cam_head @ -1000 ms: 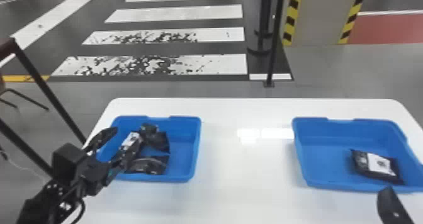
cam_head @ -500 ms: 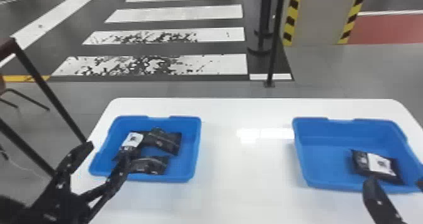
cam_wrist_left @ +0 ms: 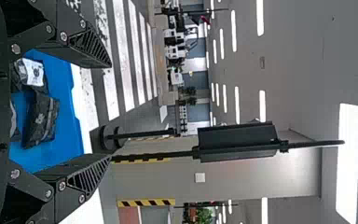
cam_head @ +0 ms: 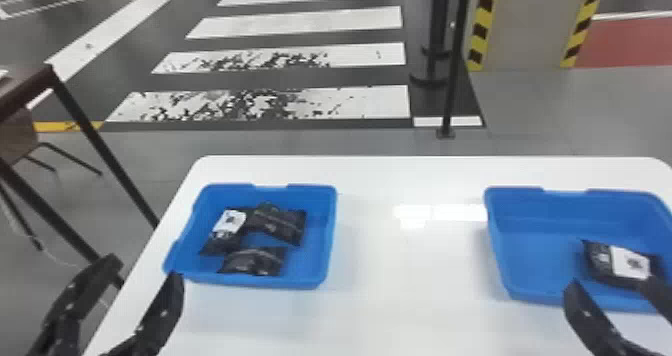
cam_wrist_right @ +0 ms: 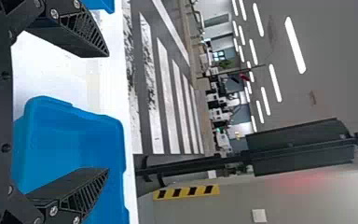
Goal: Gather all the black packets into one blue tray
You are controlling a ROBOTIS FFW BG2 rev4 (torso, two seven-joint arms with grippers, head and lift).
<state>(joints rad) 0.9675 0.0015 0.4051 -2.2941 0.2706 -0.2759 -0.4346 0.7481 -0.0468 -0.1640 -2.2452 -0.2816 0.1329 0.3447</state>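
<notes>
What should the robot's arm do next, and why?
Probably lower the open right gripper and close it on the lone packet. Its fingers already hang over that packet's near side, and the other three packets share the left tray, the likelier gathering place.

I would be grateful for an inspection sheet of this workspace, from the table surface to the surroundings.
Surface: white table, bright reflections between the trays.
Job's things: left blue tray holds at least three black packets, one with a white label facing up; right blue tray holds one white-labelled packet.
Clutter: nothing seen.
Grippers: left gripper open by the left tray's near left corner; right gripper open at the right tray's near side.
Cables: thin pale line, possibly a cord, near the dark legs at left.
Surroundings: crossing stripes on the floor beyond, a black post, yellow-black edging.
</notes>
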